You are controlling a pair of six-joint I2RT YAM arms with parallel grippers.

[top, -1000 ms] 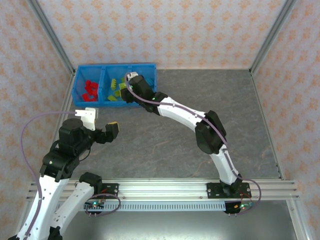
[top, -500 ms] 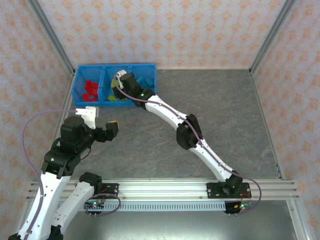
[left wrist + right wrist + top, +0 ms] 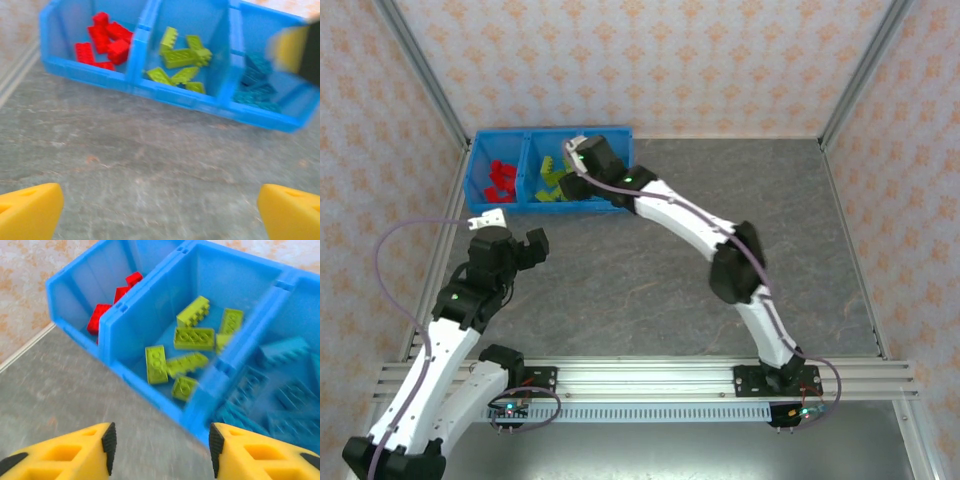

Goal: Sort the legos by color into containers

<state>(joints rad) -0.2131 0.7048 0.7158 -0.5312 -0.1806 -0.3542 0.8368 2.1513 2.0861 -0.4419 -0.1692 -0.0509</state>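
Item: right gripper (image 3: 160, 450). Jaws spread, nothing between them. It hangs over the near wall of the bin (image 3: 175, 95), about where the middle and right compartments meet.

Item: left gripper (image 3: 160, 215). Jaws spread wide and empty. It is held well above the worktop (image 3: 150, 160) towards the left edge, facing the bin and well apart from it.

Item: bin. One blue tray with three open compartments, in the far left corner of the worktop.

Contents:
- red bricks (image 3: 107, 40), left compartment
- lime green bricks (image 3: 192, 337), middle compartment
- light blue bricks (image 3: 280, 390), right compartment, hard to tell from the blue walls

Every brick in view lies in a loose heap with its own colour, so the sorting looks finished or nearly so.

Handling, judged: the bricks are light, rigid, smooth-sided and not fragile. Pinch one across two flat opposite side walls, low on the body and clear of the studs. A shallow or off-centre grip is likely to let it twist or pop out.
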